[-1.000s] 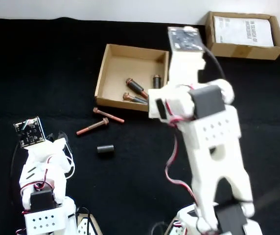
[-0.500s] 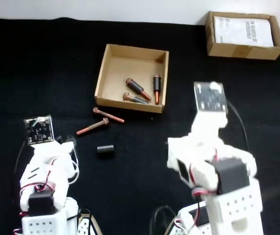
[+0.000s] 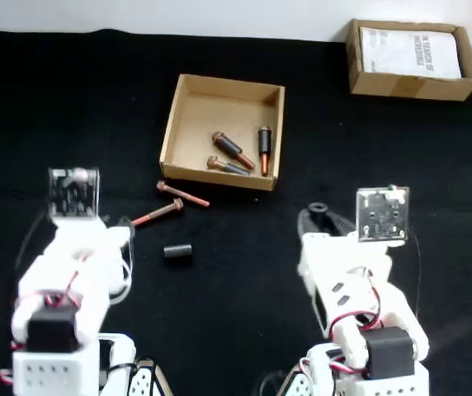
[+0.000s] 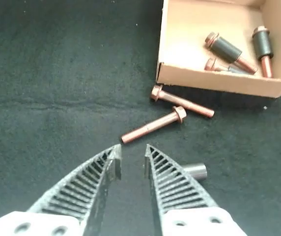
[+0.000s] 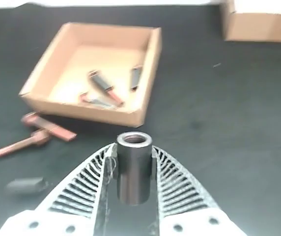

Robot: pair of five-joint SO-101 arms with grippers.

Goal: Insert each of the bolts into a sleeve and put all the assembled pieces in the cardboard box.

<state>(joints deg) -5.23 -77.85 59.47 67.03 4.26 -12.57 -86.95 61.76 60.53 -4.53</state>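
The cardboard box [image 3: 168, 128] holds three bolts in sleeves [image 3: 232, 148]. Two bare copper bolts [image 3: 182, 194] [image 3: 155, 214] lie just in front of it, and a loose black sleeve [image 3: 178, 252] lies nearer the arms. My left gripper [image 4: 132, 157] is open and empty, with its tips just short of the nearer bolt [image 4: 153, 128]. The loose sleeve [image 4: 194, 171] lies beside one finger. My right gripper [image 5: 134, 169] is shut on an upright black sleeve [image 5: 133, 162], off to the right of the box [image 5: 96, 73]. That held sleeve [image 3: 317, 212] also shows in the high view.
A second cardboard box [image 3: 409, 62] with a printed sheet in it stands at the back right. Black cloth covers the table between the two arms and to the right of the box.
The right arm has drawn back from over the box toward its base, with the sleeve still in its gripper. The left arm has moved forward toward the bolts.
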